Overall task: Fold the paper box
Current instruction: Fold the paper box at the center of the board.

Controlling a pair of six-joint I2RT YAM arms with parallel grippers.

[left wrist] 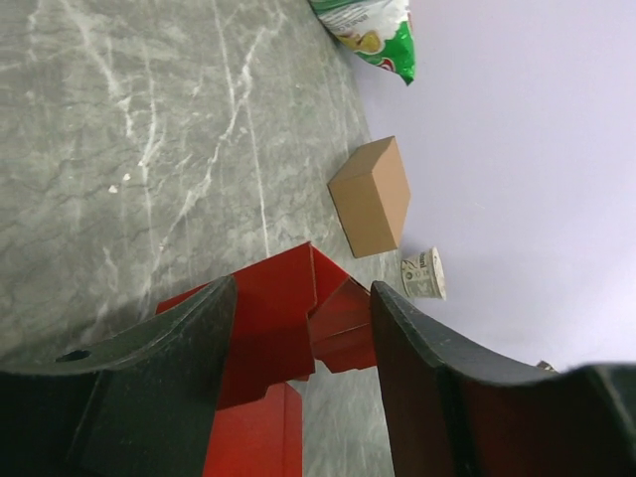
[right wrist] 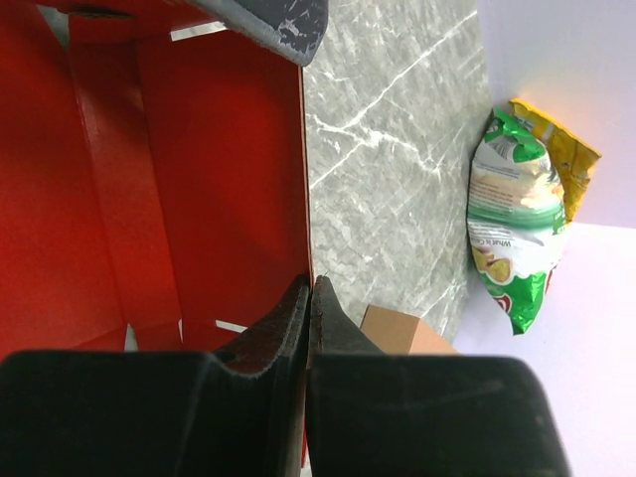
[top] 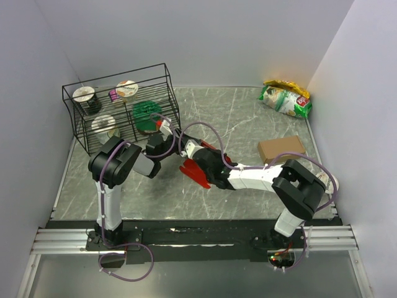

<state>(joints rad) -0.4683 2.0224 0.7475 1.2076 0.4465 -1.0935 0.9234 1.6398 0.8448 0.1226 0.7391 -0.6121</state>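
Observation:
The red paper box (top: 193, 172) is partly unfolded and held up near the table's middle. In the right wrist view its creased red panels (right wrist: 149, 179) fill the left half. My right gripper (right wrist: 308, 294) is shut on the edge of one panel; in the top view it (top: 203, 166) reaches in from the right. My left gripper (left wrist: 303, 333) is open, its jaws wide apart with the box's red flaps (left wrist: 278, 318) between them, not pinched. In the top view it (top: 175, 144) sits just left of the box. One of its grey fingertips (right wrist: 273, 20) shows at the box's top edge.
A black wire basket (top: 118, 108) with cups and containers stands at the back left. A plain brown cardboard box (top: 280, 149) lies at the right, and a green snack bag (top: 285, 99) in the back right corner. A small printed cup (left wrist: 422, 273) lies by the right wall.

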